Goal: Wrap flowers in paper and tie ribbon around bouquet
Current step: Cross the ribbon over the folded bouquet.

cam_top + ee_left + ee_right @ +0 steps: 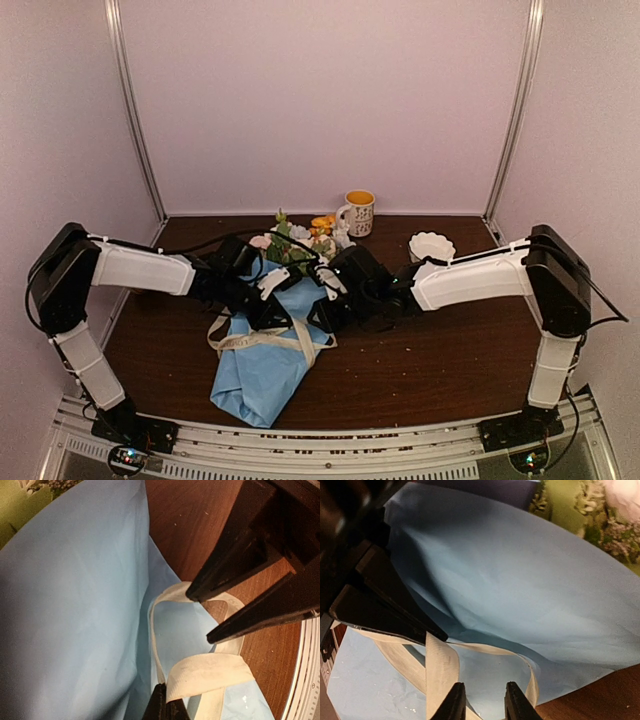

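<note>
1. Position: the bouquet [262,375] lies on the table [430,370] on the near side of the mug [359,212]. Its flowers [295,245] are just beside the mug, and the closed tip of the paper [250,395] points away from it.
2. The bouquet's long axis runs from the mug toward the arm bases. The ribbon [270,338] crosses that axis about halfway down the cone, farther from the mug than the blooms. It sits slack, with loose loops.
3. The left tool [162,702] is clamped on a flat end of the ribbon, which fans out from its closed fingertips over the paper.
4. The right tool [485,700] has its fingers parted, with only blue paper showing in the gap, so it grips nothing. A ribbon strand runs just beside the outer face of one finger rather than between the two.
5. Both tools hover over the ribbon crossing, equally far from the mug and close together. The right one is nearer the free strand.
6. My judgement is that the wrapping is done and the tying is under way. The coming move turns on bringing that strand into the right tool's gap with a small sideways shift across the bouquet's axis.
7. The risk, I think, is dragging the thin paper or slackening the loop.
</note>
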### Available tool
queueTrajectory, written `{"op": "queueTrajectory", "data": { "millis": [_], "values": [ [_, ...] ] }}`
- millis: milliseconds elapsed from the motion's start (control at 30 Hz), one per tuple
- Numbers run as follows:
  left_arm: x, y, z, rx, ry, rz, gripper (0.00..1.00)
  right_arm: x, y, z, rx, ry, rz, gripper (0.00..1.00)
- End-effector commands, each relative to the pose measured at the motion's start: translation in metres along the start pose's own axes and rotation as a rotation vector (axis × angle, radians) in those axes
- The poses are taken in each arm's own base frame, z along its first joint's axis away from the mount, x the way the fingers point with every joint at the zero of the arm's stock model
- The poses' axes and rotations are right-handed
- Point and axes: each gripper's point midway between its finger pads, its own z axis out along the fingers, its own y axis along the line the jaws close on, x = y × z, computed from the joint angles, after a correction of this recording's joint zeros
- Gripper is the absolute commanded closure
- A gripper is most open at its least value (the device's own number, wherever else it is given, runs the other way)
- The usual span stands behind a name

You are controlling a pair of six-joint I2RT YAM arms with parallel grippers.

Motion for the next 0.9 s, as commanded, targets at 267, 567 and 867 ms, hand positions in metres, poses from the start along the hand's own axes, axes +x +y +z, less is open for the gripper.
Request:
{"op": "queueTrajectory", "data": {
  "millis": [267,567,867],
  "values": [
    [-0.014,-0.006,-0.013,0.01,-0.077,0.022,1.0,0.003,-0.004,0.02,-0.02,0.029,0.063,0.79],
    [-0.012,-0.006,-0.012,0.007,-0.073,0.022,1.0,-0.007,-0.017,0.002,-0.135,-0.018,0.147,0.72],
    [-0.01,-0.005,-0.011,0.007,-0.067,0.02,1.0,0.007,-0.029,0.002,-0.109,0.029,0.155,0.67]
  ]
}}
